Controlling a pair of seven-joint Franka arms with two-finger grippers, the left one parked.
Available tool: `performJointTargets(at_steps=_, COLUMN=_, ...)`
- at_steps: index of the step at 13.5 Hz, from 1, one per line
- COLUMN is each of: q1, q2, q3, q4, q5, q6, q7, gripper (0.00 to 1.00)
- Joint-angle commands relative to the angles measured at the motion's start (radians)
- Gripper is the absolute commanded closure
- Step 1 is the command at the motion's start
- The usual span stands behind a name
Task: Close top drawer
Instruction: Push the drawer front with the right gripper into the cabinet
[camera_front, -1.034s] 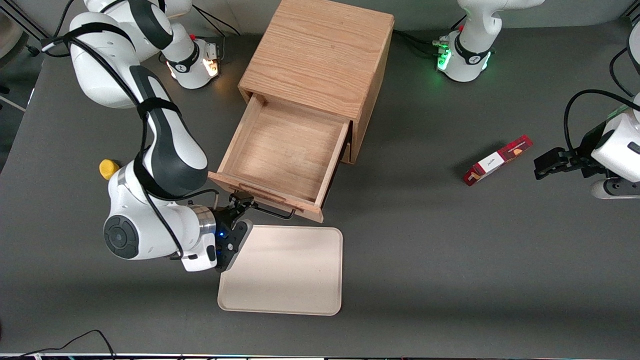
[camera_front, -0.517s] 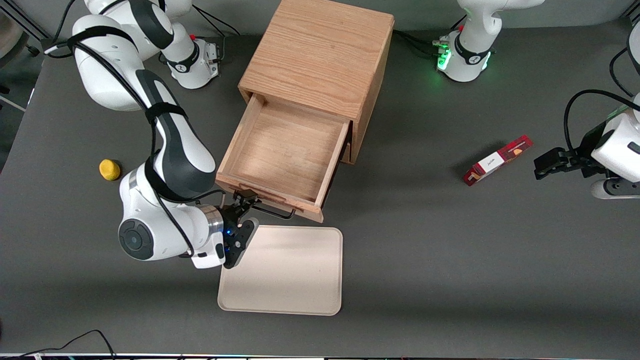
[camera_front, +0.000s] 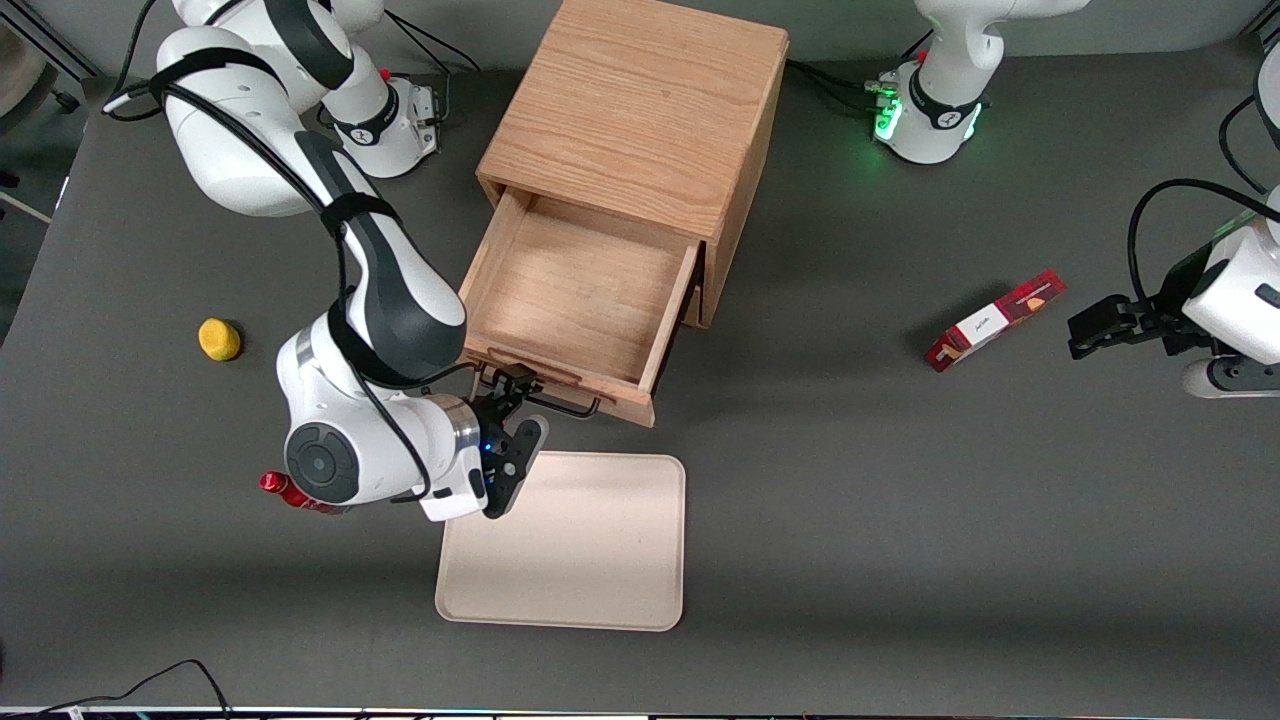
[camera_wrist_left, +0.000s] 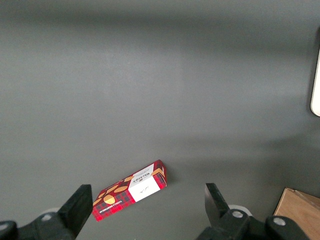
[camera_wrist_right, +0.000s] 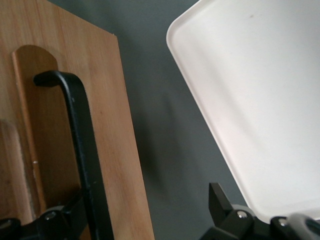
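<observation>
Now, going left to right in the front view: small yellow round object (camera_front: 219, 339) is sitting at mid-left on the dark grey table (camera_front: 900, 520), a red item (camera_front: 272, 484) is peeking out beside the white right arm. The black two-finger gripper (camera_front: 522, 403) is sitting just left of frame centre, fingers spread apart, one finger touching the black wire handle (camera_front: 560, 409) of the shallow light-oak top drawer (camera_front: 585, 300), which is standing partly pulled out of the light-oak wooden cabinet (camera_front: 640, 110) at upper centre. The cream rectangular tray (camera_front: 590, 560) is lying below the drawer front, nearer the camera. The red patterned box (camera_front: 995, 320) is lying at mid-right, toward the parked arm's end.
</observation>
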Motion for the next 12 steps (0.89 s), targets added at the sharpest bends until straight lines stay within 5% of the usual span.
performJointTargets(at_steps=1, q1=-0.002, q2=-0.096, q3=0.009, q4=-0.133, q5=-0.016, q6=0.028, q7=0.015, gripper=0.00)
performJointTargets(at_steps=12, q1=-0.017, q2=-0.331, q3=0.088, q4=-0.518, q5=-0.007, q6=0.177, q7=0.017, gripper=0.00)
